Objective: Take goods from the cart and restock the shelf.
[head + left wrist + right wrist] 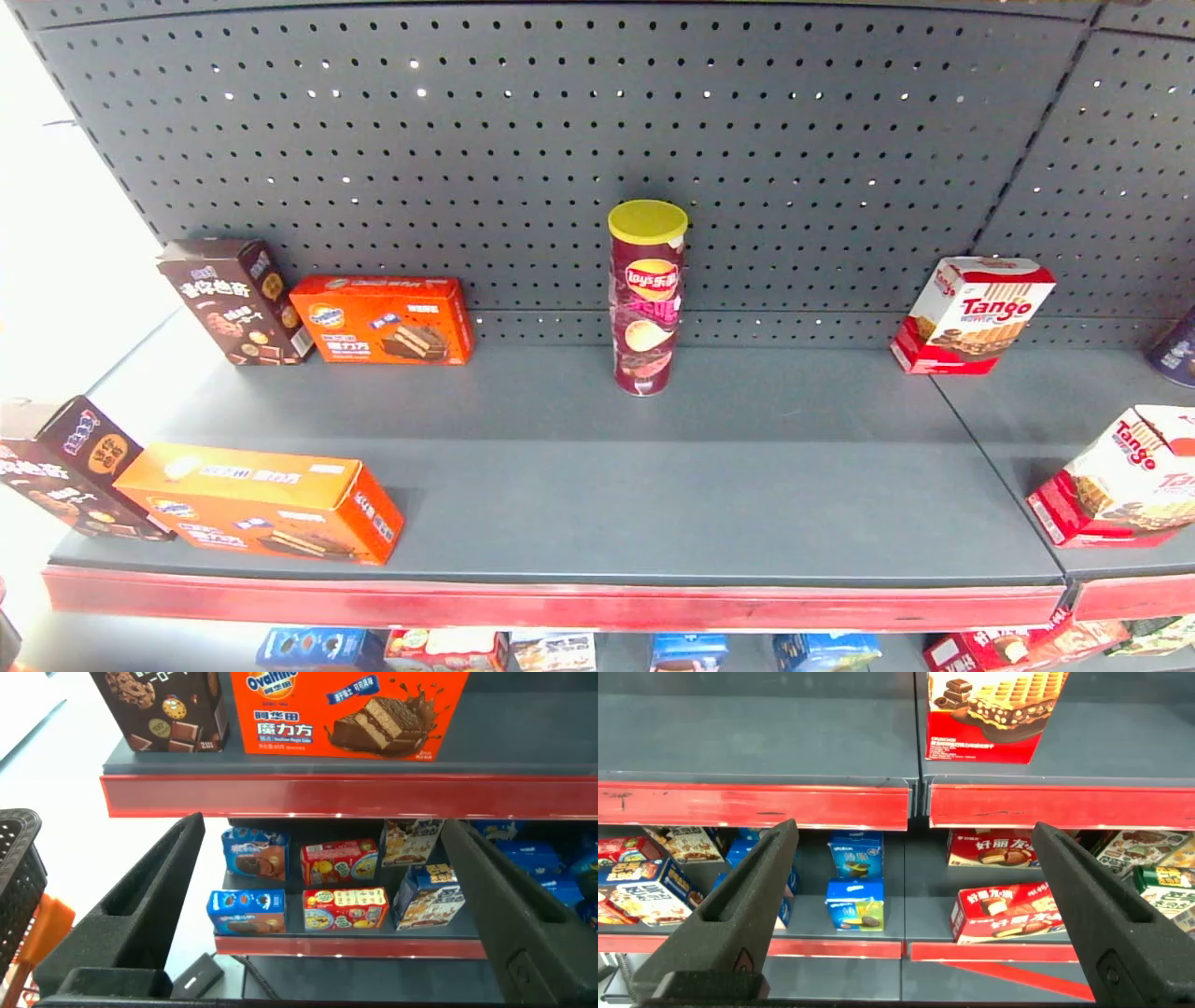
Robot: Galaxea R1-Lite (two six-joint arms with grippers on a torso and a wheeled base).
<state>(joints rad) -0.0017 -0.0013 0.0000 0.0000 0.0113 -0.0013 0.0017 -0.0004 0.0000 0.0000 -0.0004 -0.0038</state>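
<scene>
Shelf: a grey shelf (653, 485) with a red front strip (560, 605) and a pegboard back wall (560, 140).
Chip can: a dark red can with a yellow lid (646, 299) stands upright at the middle of the shelf, near the back edge, well apart from the other goods.
Back left corner: a brown cookie box (235, 301) stands tilted, touching an orange wafer box (383, 319) on its right.
Front left corner: a second brown box (65, 471) and a second orange box (266, 504) lie side by side along the front edge.
Back right corner: a red and white wafer box (971, 315) leans against the back wall.
Next shelf board to the right: another red and white box (1120, 481) sits at the front edge, just past the seam.
Left gripper: the left gripper (318, 826) is in front of the shelving, facing the red strip under the front left boxes; its fingers (140, 905) are spread wide.
Right gripper: the right gripper (913, 829) faces the seam between the two boards; its fingers (738, 915) are spread wide.
Lower shelves: blue boxes (854, 882) and red boxes (1008, 910) stand in rows.
Basket: a black mesh basket (19, 887) shows beside the left gripper.
</scene>
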